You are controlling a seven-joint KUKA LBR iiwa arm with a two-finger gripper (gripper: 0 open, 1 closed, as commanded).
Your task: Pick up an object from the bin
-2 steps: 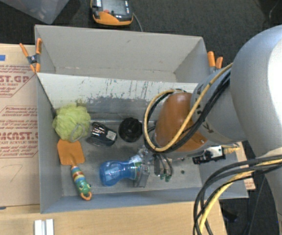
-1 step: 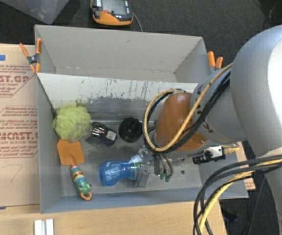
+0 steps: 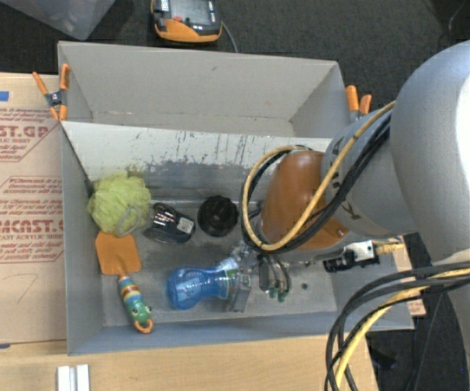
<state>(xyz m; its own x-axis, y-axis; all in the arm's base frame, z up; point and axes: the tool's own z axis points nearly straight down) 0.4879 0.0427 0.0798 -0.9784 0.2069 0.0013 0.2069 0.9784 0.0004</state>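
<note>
My gripper (image 3: pixel 249 277) is low in the bin's front right part, under the orange wrist cover. It sits right at the neck end of a blue clear plastic bottle (image 3: pixel 195 287) that lies on its side along the front wall, neck pointing right. A black round cap (image 3: pixel 217 216) lies just behind and to the left of the gripper. A small black boxy thing (image 3: pixel 170 224) rests to the left of the cap.
A yellow-green fuzzy ball (image 3: pixel 120 204) sits at the left wall. Below it lies an orange toy shovel (image 3: pixel 120 259) with a coloured handle reaching the front left corner. The arm and its cables cover the bin's right side.
</note>
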